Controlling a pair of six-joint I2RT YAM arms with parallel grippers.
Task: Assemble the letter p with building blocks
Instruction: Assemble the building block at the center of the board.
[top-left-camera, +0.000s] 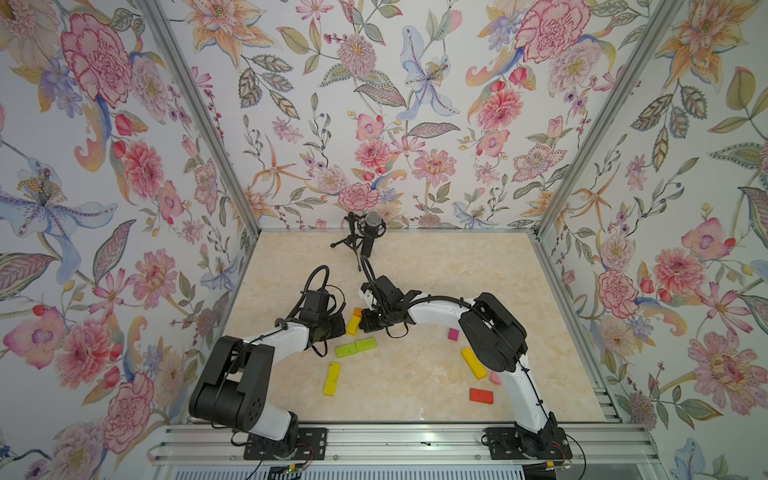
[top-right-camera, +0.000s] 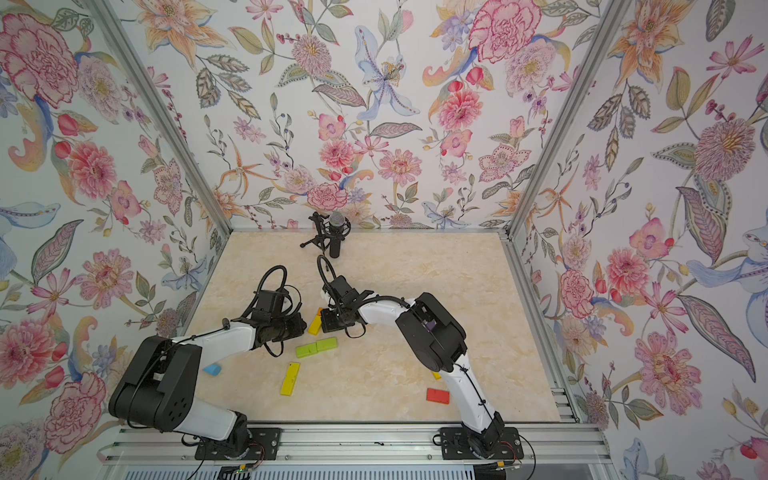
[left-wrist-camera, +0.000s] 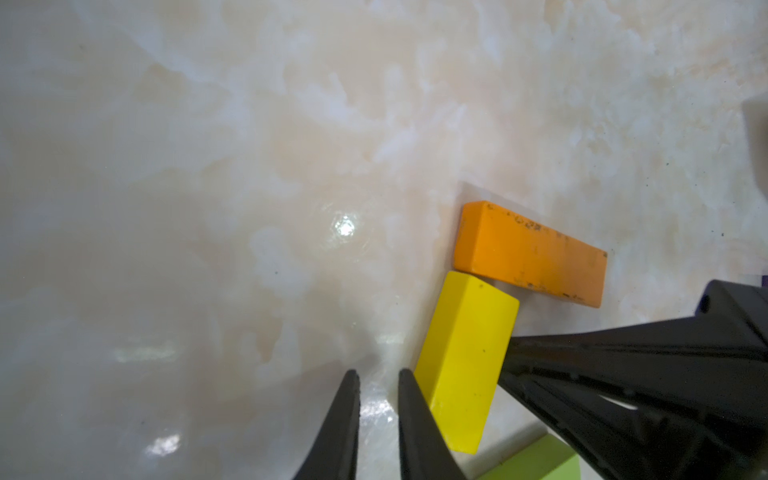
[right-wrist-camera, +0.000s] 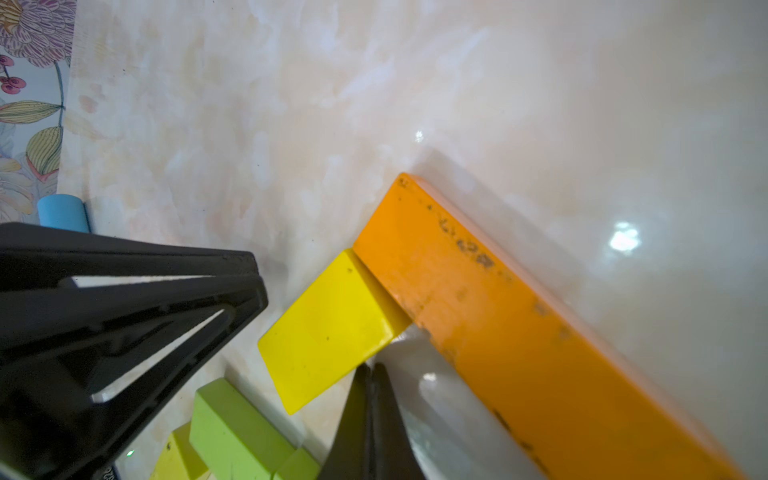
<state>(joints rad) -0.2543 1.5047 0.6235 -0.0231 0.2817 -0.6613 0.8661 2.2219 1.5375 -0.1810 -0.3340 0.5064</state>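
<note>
Left fingers (left-wrist-camera: 415, 428) slightly apart beside yellow block (left-wrist-camera: 465, 357), right fingers (right-wrist-camera: 384, 424) pressed together

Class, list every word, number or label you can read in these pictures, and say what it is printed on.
None can be read.
Orange block: dark scuffs, not letters.
Pale print on black robot part, right wrist view: blurred and cut off, unreadable.
</note>
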